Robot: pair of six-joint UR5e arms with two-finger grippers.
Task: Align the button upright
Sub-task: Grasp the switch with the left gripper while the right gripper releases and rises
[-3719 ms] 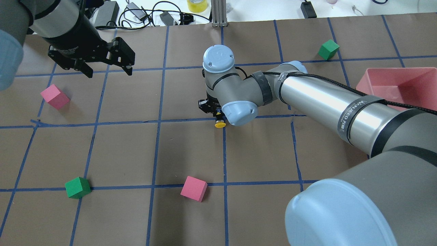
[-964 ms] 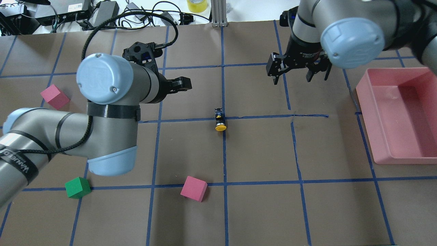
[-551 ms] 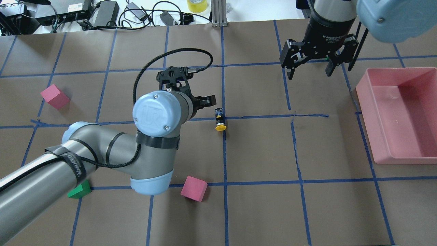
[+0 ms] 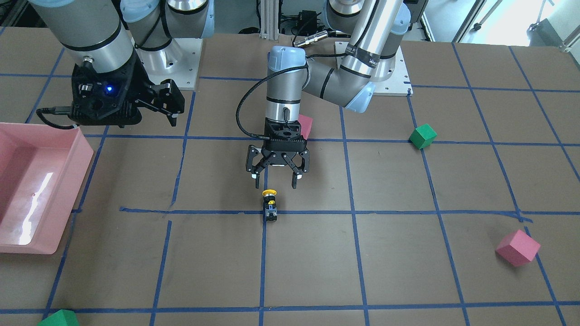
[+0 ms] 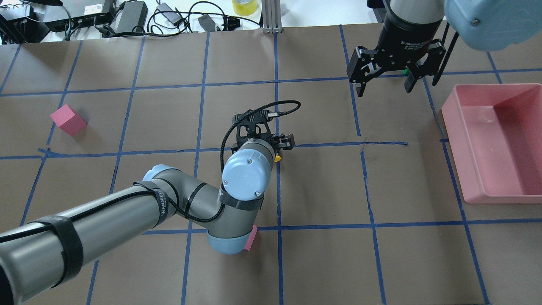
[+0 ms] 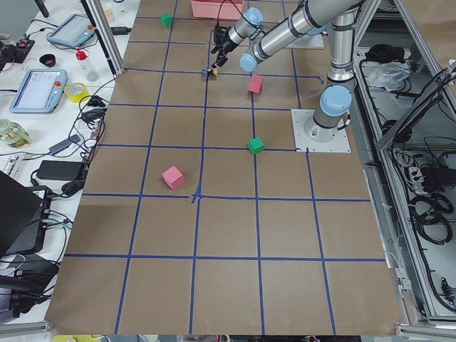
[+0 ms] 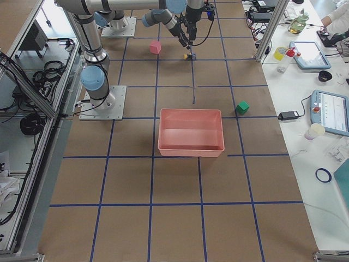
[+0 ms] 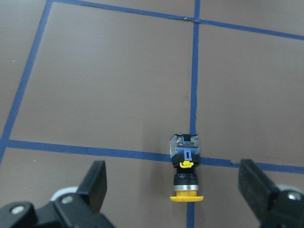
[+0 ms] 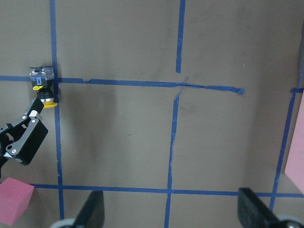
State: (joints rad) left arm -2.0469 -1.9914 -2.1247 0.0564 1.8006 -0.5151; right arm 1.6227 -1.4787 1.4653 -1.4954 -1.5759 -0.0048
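Observation:
The button (image 4: pixel 270 203) lies on its side on a blue tape crossing near the table's middle, its yellow cap toward the robot. In the left wrist view the button (image 8: pixel 186 166) sits between the two fingers. My left gripper (image 4: pixel 275 185) is open, pointing down well above the cap, and touches nothing. In the overhead view my left wrist hides most of the button (image 5: pixel 277 158); only a yellow sliver shows. My right gripper (image 5: pixel 383 90) is open and empty, high at the far right. The right wrist view shows the button (image 9: pixel 43 88) at its left.
A pink tray (image 5: pixel 454 142) stands at the right edge. One pink cube (image 5: pixel 67 120) lies at the far left, another pink cube (image 4: pixel 306 126) right behind my left wrist. Green cubes (image 4: pixel 422 136) (image 4: pixel 56 319) lie further off. Cables line the table's far edge.
My left arm has swung in from the left and now hangs over the button, still open. My right arm pulled back to the far right. The button was in my right gripper's fingers and now lies on the table.

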